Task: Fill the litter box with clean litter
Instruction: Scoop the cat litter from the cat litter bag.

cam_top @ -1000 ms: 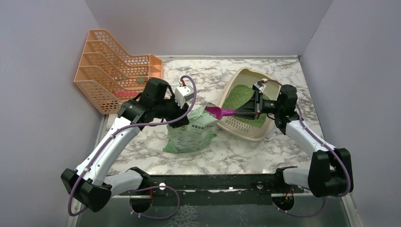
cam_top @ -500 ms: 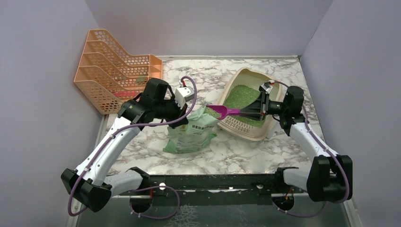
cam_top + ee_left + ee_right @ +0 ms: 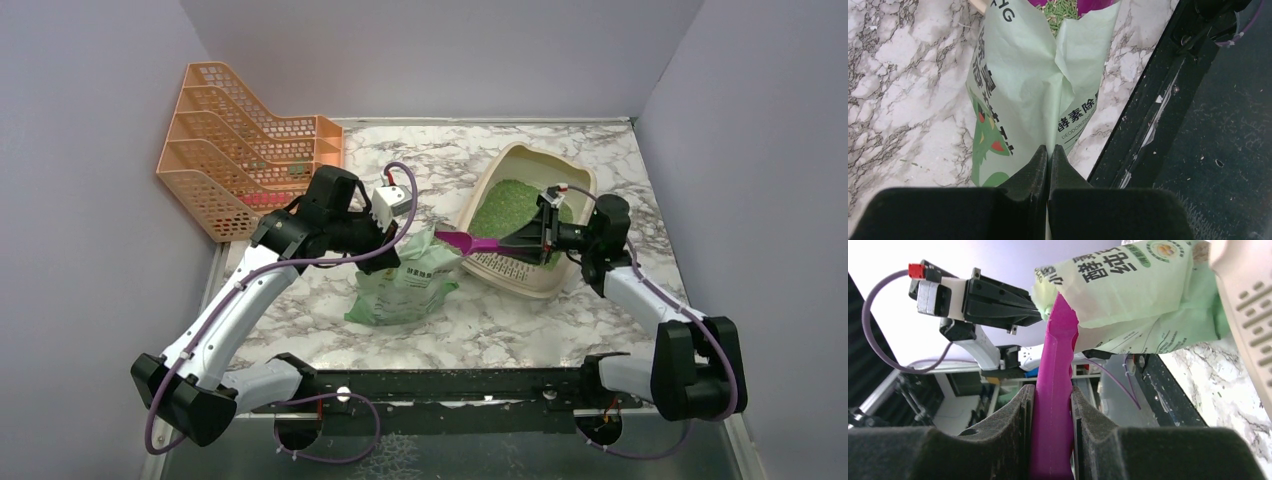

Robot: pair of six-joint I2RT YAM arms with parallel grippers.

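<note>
The beige litter box [image 3: 521, 151] sits at the right rear, with green litter [image 3: 505, 205] spread inside it. The pale green litter bag [image 3: 405, 285] stands to the left of it. My left gripper [image 3: 398, 236] is shut on the bag's top edge. The left wrist view shows its jaws [image 3: 1048, 148] pinching the bag [image 3: 1018, 90], with granules [image 3: 1060, 10] in the mouth. My right gripper [image 3: 537, 237] is shut on the handle of the magenta scoop [image 3: 465, 241], whose head lies at the bag's mouth. The right wrist view shows this gripper [image 3: 1053, 392] on the scoop [image 3: 1058, 365].
An orange mesh file rack [image 3: 245, 140] stands at the back left against the wall. The box's slotted lip [image 3: 500, 265] faces the bag. A dark metal rail [image 3: 450, 385] runs along the table's near edge. Walls close in on three sides.
My right gripper has drawn back to the right and then moved left again, bringing the scoop's head down to the bag's mouth. The left arm and the bag have stayed put.
</note>
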